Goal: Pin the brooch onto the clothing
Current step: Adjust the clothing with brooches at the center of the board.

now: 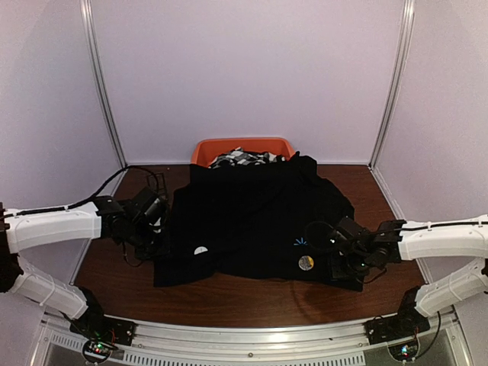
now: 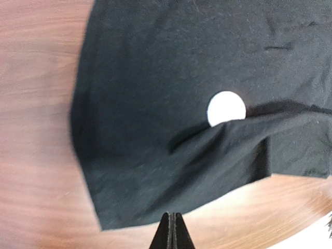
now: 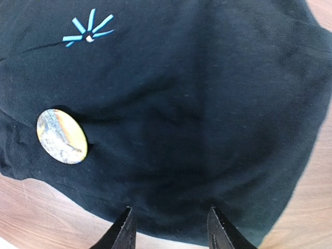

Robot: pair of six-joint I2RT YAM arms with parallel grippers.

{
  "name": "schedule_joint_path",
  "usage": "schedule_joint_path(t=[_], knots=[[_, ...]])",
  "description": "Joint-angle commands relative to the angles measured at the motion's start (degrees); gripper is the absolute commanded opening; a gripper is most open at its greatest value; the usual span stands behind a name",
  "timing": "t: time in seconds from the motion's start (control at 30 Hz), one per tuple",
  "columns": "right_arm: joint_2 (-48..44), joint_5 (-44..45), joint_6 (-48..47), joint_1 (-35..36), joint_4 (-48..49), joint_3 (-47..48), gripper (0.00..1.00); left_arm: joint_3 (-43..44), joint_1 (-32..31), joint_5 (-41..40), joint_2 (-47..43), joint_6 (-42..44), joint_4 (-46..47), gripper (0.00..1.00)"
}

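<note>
Brooch (image 3: 61, 136) lies on black shirt (image 3: 207, 104); your parted right gripper (image 3: 171, 213) (left gripper (image 2: 171, 231) closed, empty) may snag cloth instead.

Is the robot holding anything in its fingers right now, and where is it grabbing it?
Nothing is held. The left gripper is shut with nothing in its fingers. The right gripper hangs open over the edge of the black shirt.
</note>
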Motion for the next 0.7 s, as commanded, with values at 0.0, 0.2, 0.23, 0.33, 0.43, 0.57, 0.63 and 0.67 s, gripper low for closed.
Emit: schedule_joint_path(t=[0.0,0.2,0.23,0.33,0.43,0.57,0.63,0.67], knots=[[2.34,-1.00,-0.49,0.80,4.94,0.05,0.48,-0.43,-1.13,4.52,7.82,-2.04,7.32,0.00],[3.47,-4.29,1.51,0.89,9.93,-3.38,0.48,-2.72,-4.80,8.25,16.24,-2.50,10.21,0.00],[3.82,-4.74,1.71,0.89,9.90,-3.60,0.47,-2.93,-4.82,7.94,16.55,-2.28,9.80,0.00],[4.37,-5.22,2.61,0.92,7.71,-4.16,0.47,-3.36,-4.76,6.56,16.99,-0.86,7.31,0.00],[4.09,-6.00,3.88,0.93,5.63,-5.07,0.47,-5.63,-4.69,7.86,17.69,0.00,6.33,0.00],[3.77,-6.79,4.57,0.90,1.89,-6.22,0.47,-9.38,-4.28,9.71,17.99,0.48,5.80,0.00],[2.60,-6.77,5.30,0.93,-0.20,-7.34,0.47,-10.86,-3.42,9.47,16.42,1.05,4.67,0.00],[1.64,-8.15,5.94,0.87,-0.93,-8.17,0.47,-11.55,-2.66,9.16,15.34,1.47,4.12,0.00]])
